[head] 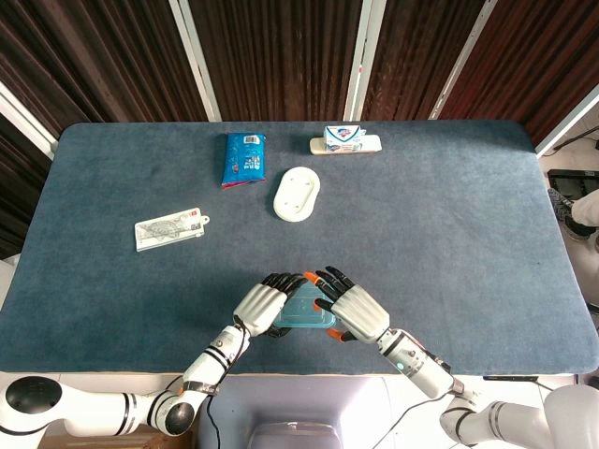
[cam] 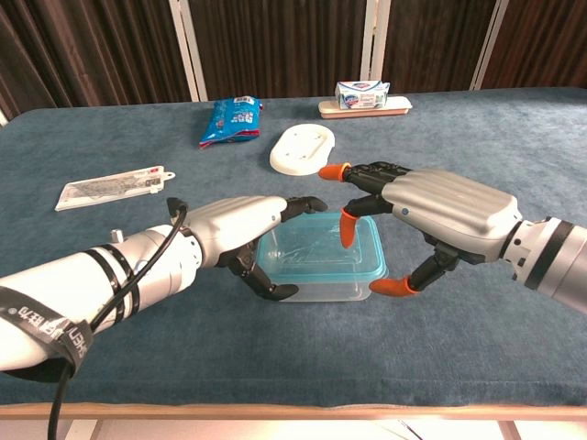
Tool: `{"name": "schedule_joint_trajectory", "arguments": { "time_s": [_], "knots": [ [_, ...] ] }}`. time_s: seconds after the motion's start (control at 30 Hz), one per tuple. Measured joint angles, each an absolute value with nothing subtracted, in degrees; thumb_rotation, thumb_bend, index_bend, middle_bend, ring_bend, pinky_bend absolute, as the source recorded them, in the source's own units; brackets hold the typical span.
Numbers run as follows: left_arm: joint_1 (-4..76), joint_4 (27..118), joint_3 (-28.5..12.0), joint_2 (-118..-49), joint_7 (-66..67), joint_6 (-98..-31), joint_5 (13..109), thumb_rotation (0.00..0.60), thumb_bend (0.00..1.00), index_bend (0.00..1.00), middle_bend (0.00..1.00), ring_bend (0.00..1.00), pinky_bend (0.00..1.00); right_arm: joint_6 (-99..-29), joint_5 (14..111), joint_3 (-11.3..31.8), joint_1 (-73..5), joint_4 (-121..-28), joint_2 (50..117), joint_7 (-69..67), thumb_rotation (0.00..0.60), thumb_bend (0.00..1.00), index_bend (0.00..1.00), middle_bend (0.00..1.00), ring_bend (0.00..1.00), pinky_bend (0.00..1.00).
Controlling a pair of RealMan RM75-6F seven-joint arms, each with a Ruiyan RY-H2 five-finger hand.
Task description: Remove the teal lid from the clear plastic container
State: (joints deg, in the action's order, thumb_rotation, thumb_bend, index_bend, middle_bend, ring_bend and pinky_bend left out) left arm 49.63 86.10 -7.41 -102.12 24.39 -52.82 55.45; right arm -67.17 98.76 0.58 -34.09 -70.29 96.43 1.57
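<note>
Clear plastic container (cam: 316, 275) sits at the near edge of the blue counter (head: 449, 215), centred in front of the robot, teal lid (cam: 321, 247) still seated on it. Long axis of box and lid runs left–right, so each short end faces a robot hand.

Left robot hand (cam: 243, 227) is at the container's left end, fingers curled around the wall and touching it; appears to steady the box, though the firmness of the grip cannot be told. Right robot hand (cam: 417, 220) is at the right end, fingers spread and empty: orange fingertips (cam: 348, 226) hang just over the lid's far right part, thumb low beside the right wall. Contact with the lid not clear.

Judgement: the right robot hand is placed to peel; the lid edge lies below and slightly right of its fingertips.

Count: one container, one lid, two robot hands. Elsewhere: one blue snack packet (head: 244, 157), one white oval dish (head: 297, 194), one soap box on a tray (head: 345, 140), one flat carded pack (head: 169, 228), all well apart.
</note>
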Motion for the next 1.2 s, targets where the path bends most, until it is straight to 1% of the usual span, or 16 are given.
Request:
{"name": "schedule_joint_trajectory", "arguments": {
  "time_s": [0.73,0.93,1.2],
  "knots": [
    [49.18,85.12,-6.47,-103.09,25.60,-52.90,57.46,0.600,0.31,0.00,0.59,0.65,0.67,-67.86,97.17,1.00,-34.82,-72.05,95.86,2.16,0.600,0.41,0.55,0.00,0.00,0.00],
    [48.95,85.73,-6.40,-102.83,25.71,-52.95,58.00,0.600,0.31,0.00,0.58,0.64,0.67,-67.47,96.35,1.32,-35.07,-71.15,96.11,1.84,0.600,0.41,0.56,0.00,0.00,0.00],
    [48.68,86.10,-6.25,-102.72,25.93,-53.01,58.42,0.600,0.31,0.00,0.58,0.64,0.68,-67.13,95.51,1.86,-35.57,-68.39,97.65,1.36,0.600,0.43,0.59,0.02,0.00,0.00]
  ]
}}
